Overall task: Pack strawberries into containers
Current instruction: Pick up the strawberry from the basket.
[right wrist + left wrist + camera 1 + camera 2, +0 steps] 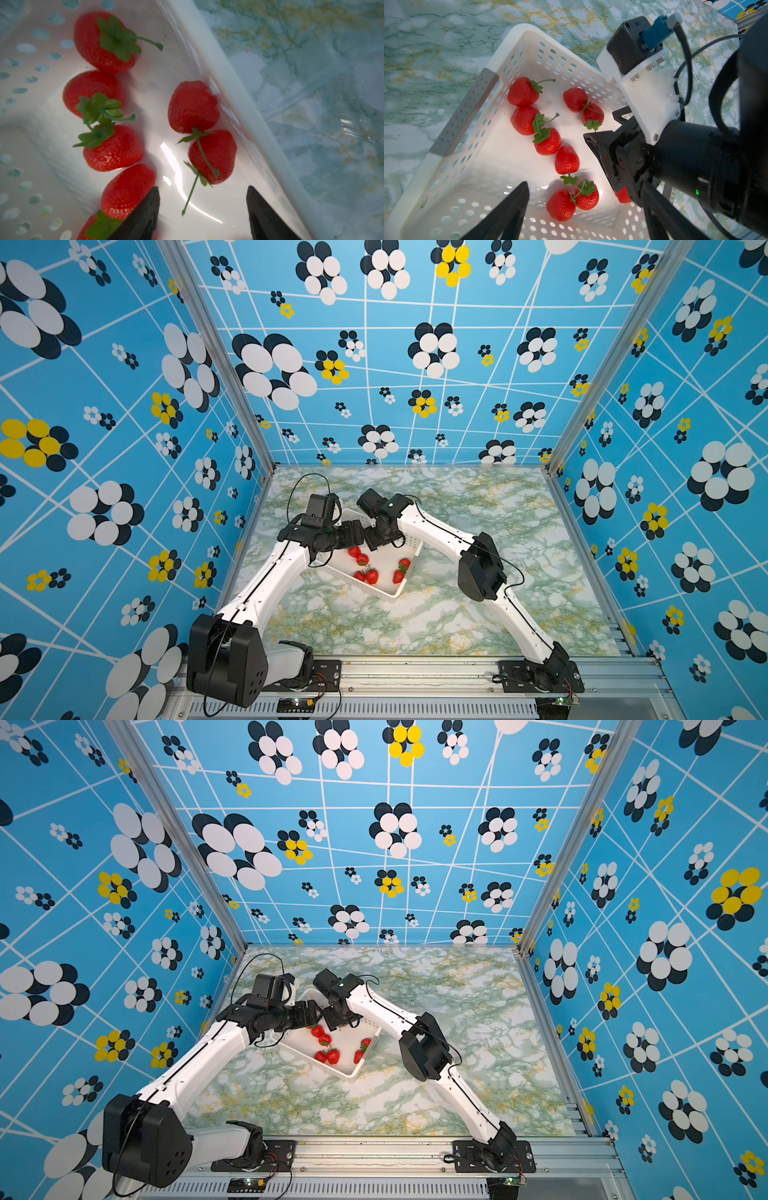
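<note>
Blue walls printed with white, black and yellow flower clusters close in your green-veined marble-pattern bench [415, 626] on three sides. On its left half, askew to the bench edges, sits the large white perforated rectangular plastic basket [390, 595], and both arms reach over its far end, wrists nearly meeting. Your small bright red strawberries with green leafy caps [523, 92] lie loose on the basket floor: the left wrist view shows eight plainly, several touching in pairs, and a ninth half hidden behind the right arm. Your left tool [581, 187] hangs released over one touching pair, fingers wide apart, gripping nothing. Your right tool [202, 188] is likewise released, low inside the basket beside a long wall; only a thin green stem lies between its black fingertips [149, 203], with one berry just beside the nearer tip. Just outside that wall, faint edges and glints suggest a clear plastic container [324, 108] on the bench, too vague to make out its shape.
</note>
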